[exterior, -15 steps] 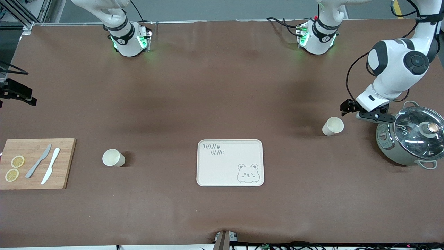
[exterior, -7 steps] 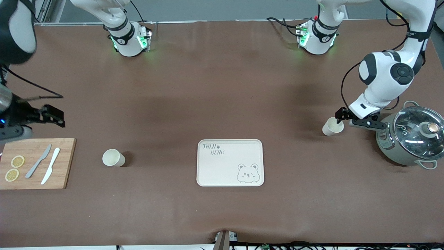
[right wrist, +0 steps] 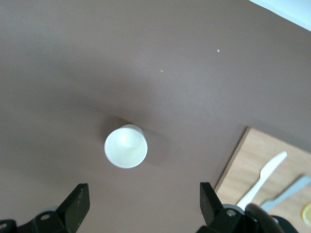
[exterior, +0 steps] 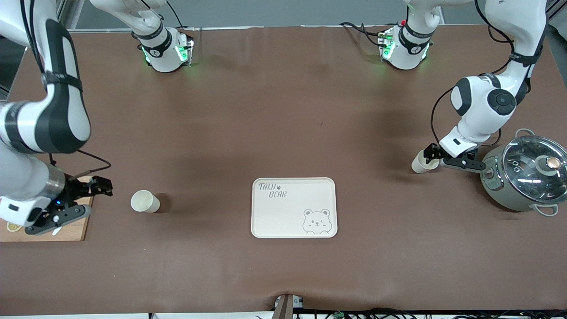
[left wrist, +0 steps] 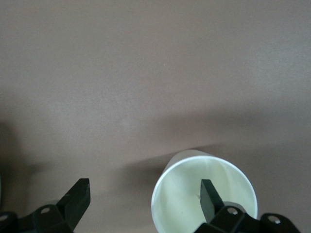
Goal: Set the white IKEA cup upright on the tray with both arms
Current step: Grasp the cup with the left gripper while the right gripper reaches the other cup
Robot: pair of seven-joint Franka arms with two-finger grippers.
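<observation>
The cream tray point(exterior: 270, 221) with "TAIJI BEAR" lettering lies mid-table, toward the front camera. One white cup point(exterior: 145, 201) stands upright toward the right arm's end, beside the cutting board. My right gripper point(exterior: 102, 186) is open and empty over the board's edge; in the right wrist view this cup point(right wrist: 126, 145) is ahead of the open gripper point(right wrist: 143, 204). A second white cup point(exterior: 417, 165) stands upright toward the left arm's end. My left gripper point(exterior: 429, 154) is open at it. In the left wrist view one finger point(left wrist: 209, 196) is inside this cup's point(left wrist: 180, 204) rim, the other outside.
A wooden cutting board point(exterior: 75, 231) with knives point(right wrist: 265, 174) lies at the right arm's end, mostly covered by the right arm. A grey pot with a glass lid point(exterior: 527, 177) stands close beside the left gripper at the left arm's end.
The right arm has swung in from the table's end to over the cutting board, toward its cup. The left gripper has come down onto its cup, one finger now inside the rim.
</observation>
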